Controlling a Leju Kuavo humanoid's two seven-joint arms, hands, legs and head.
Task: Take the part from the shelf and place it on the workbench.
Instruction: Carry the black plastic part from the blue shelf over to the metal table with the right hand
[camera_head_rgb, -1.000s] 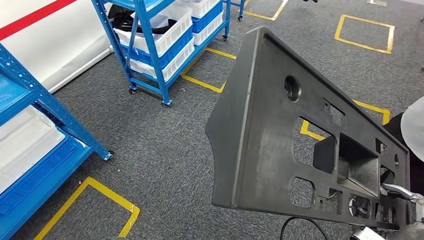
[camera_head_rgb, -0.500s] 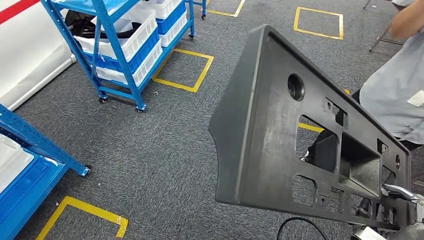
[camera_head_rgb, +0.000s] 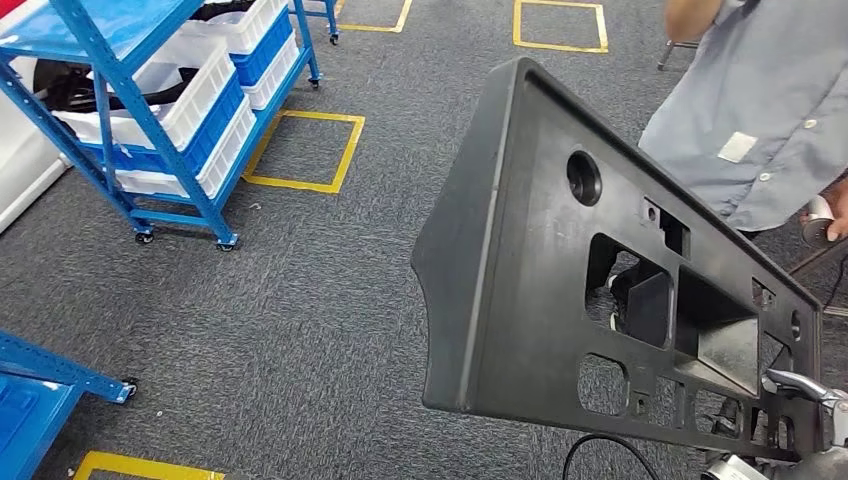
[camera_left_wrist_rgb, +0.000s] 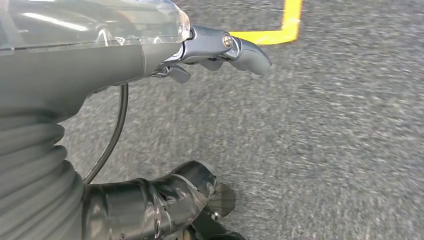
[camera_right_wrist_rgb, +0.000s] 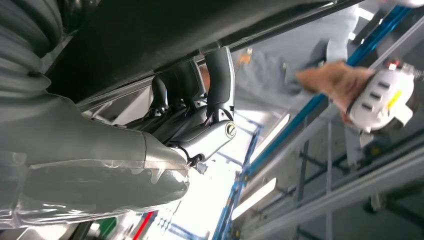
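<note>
We've got the part (camera_head_rgb: 560, 270) off the shelf, and our right hand (camera_right_wrist_rgb: 200, 115) is clamped on its lower end. Its long axis tilts up and away across our front. Our left hand (camera_left_wrist_rgb: 200, 55) hangs free, fingers loosely spread, holding nothing.

You've got the left hand (camera_left_wrist_rgb: 150, 55) at upper left of the left wrist frame: grey body under a clear glossy cover, silver-grey metal finger link with a round brass-toned screw, dark rounded fingertip. Grey ribbed cover (camera_left_wrist_rgb: 30, 170) at lower left, thin black cable (camera_left_wrist_rgb: 117, 130) curving beside it, separate tube-like part below wrapped in shiny black tape. Right hand (camera_right_wrist_rgb: 195, 120) at centre-left of its wrist frame: black fingers, silver knuckle piece with a round screw, crinkled clear plastic over grey.
</note>
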